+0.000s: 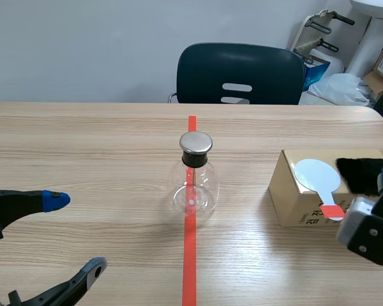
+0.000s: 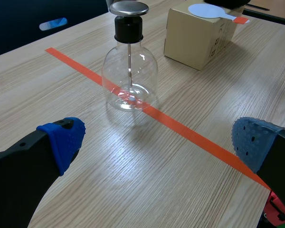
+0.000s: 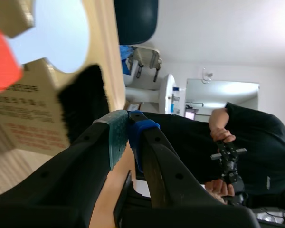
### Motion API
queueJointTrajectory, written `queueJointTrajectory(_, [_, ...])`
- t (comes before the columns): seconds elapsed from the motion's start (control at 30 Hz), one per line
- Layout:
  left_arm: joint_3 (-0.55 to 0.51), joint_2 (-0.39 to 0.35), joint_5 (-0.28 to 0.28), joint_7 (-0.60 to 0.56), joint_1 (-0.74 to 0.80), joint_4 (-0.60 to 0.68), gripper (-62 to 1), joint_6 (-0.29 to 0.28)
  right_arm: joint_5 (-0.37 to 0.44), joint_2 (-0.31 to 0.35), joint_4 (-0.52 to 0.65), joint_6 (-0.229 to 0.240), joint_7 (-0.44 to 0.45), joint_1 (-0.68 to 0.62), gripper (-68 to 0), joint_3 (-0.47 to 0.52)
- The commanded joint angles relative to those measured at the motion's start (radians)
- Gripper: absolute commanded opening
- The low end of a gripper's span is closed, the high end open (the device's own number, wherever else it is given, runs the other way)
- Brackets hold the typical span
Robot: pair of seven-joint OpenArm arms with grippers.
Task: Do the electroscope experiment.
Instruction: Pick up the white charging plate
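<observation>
Left gripper (image 2: 159,140): low over the near tabletop (image 1: 83,140). Fingers (image 2: 65,138) spread wide, with only bare wood and the orange-red tape line (image 1: 189,255) between them. They touch neither.

Electroscope (image 2: 129,71): ahead of the left gripper, mid-tabletop, upright on the tape line. It is a clear glass flask with a black stopper and a flat metal cap (image 1: 196,141). A thin rod runs down inside. What hangs at the rod's lower end is hard to make out through the glare.

Cardboard box (image 1: 293,197): to the right of the flask, well apart from it. The print on its side is too small to read. On its top lies a white paddle (image 1: 315,174) with a red grip jutting over the near edge. Just beside the paddle lies a black fur pad (image 1: 360,173).

Right gripper (image 3: 128,137): at the box's near right corner, fingers closed together, pad against pad. The fur sits right alongside the tips. Whether they touch it, cannot tell. The arm is cut off at the scene edge.

Dark chair (image 1: 239,73): behind the far edge of the tabletop.
</observation>
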Motion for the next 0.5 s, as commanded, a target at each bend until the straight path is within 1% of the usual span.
queueJointTrajectory(0.0, [0.003,0.005,-0.011,-0.010,0.000,0.008,1.4,0.002,-0.004,0.005,-0.012,-0.040,0.005,0.000,-66.7,0.008])
queueJointTrajectory(0.17, [0.003,0.005,-0.011,-0.010,0.000,0.008,1.4,0.002,-0.043,-0.013,-0.113,-0.117,0.054,0.000,-66.7,0.008])
queueJointTrajectory(0.3, [0.003,0.005,-0.011,-0.010,0.000,0.008,1.4,0.002,-0.047,-0.023,-0.183,-0.126,0.091,0.006,-66.7,0.008])
queueJointTrajectory(0.47, [0.003,0.005,-0.011,-0.010,0.000,0.008,1.4,0.002,-0.077,-0.051,-0.273,-0.182,0.130,0.041,-66.7,0.008])
